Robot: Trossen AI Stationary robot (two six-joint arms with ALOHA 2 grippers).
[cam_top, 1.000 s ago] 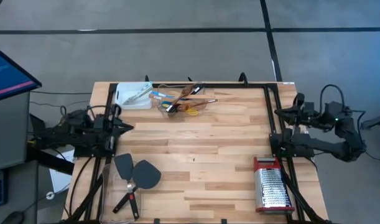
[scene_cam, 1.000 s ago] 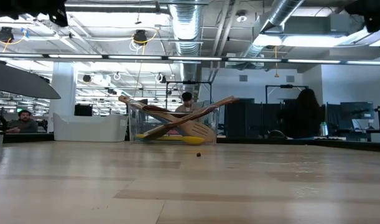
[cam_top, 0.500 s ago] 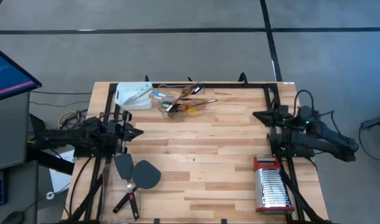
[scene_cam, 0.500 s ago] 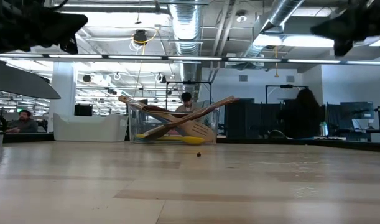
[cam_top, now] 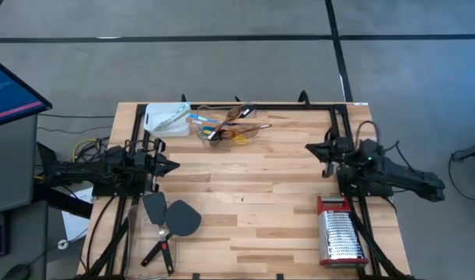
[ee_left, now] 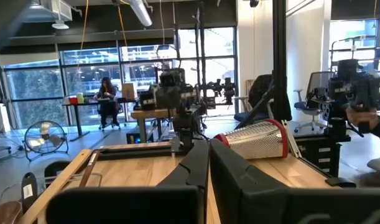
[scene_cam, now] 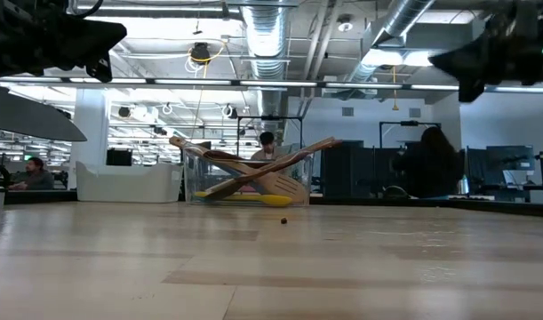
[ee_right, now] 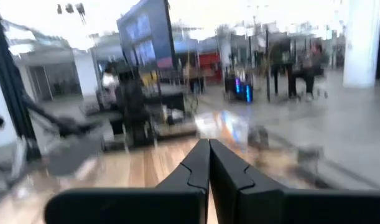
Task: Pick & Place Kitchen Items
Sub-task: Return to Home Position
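A clear plastic tub at the table's far edge holds several long-handled utensils, wooden, blue and yellow; in the low view their handles stick up over its rim. Two dark grey spatulas lie flat near the table's near left corner. My left gripper is shut and empty above the table's left edge, fingertips together in its wrist view. My right gripper is shut and empty above the table's right side, fingertips together in its wrist view.
A white tray stands at the far left beside the tub. A steel box grater with red trim lies near the near right corner. Black frame rails run along the table's sides. People sit in the room beyond.
My left gripper has moved in from the table's left edge toward the middle. My right arm has swung from outside the right edge to over the table, its gripper moving toward the table's left. No object has moved.
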